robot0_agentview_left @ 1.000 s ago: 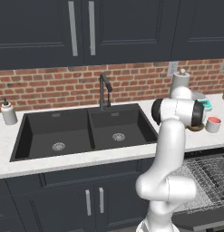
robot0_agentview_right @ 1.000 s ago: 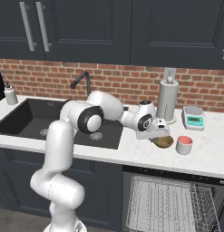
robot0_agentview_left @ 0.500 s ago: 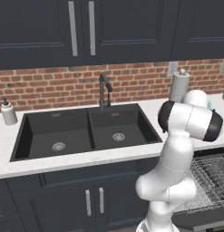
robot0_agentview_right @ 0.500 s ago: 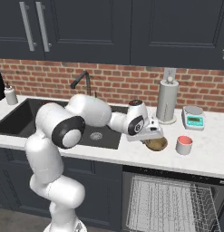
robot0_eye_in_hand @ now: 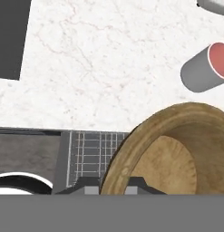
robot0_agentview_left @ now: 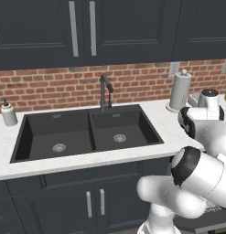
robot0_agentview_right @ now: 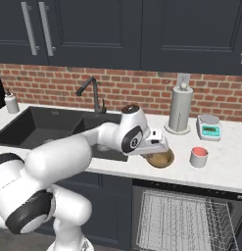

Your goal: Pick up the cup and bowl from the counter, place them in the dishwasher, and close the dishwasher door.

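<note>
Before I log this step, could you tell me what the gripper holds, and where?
The gripper holds the bowl by its rim, one finger on each side.

Home kitchen, black double sink (robot0_agentview_left: 84,132), brick backsplash (robot0_agentview_left: 132,84), dark cabinets (robot0_agentview_left: 82,32)

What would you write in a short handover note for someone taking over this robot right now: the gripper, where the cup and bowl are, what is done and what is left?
Gripper: shut on the rim of the bowl, seen in the hand view.
Bowl: held at the front edge of the counter, above the dishwasher.
Cup: upright on the counter, right of the bowl, untouched.
Dishwasher: open, rack pulled out.
Done: bowl gripped.
Left: put the bowl in the rack, fetch the cup, load it, close the door.
</note>
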